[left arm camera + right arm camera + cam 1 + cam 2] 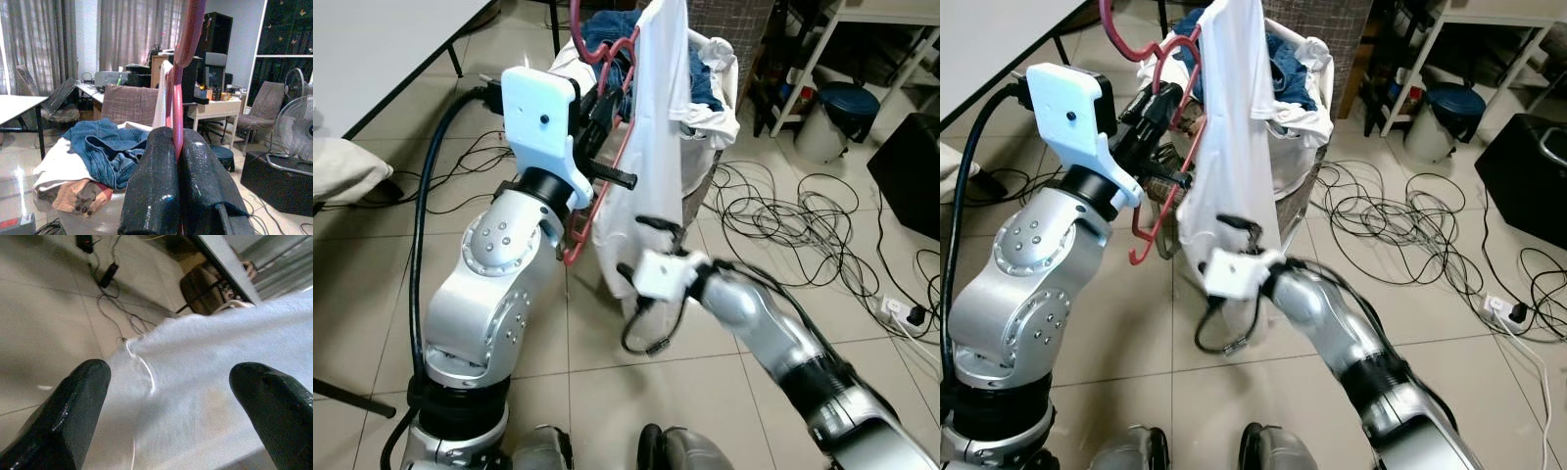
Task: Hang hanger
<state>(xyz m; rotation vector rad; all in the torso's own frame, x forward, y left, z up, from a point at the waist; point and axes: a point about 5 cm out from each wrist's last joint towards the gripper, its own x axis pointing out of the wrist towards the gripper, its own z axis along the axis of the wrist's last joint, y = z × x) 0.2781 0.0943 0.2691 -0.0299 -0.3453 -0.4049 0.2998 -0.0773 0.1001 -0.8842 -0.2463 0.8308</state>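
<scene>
Left eye view: left gripper (603,106) clamped on red hanger (607,147), right gripper (171,396) open by shirt (651,127) hem.

Silver arms with rounded, screw-dotted joints; white camera housing (540,117) on the left wrist, thick black cable (423,225), glossy black fingers (151,191).
</scene>
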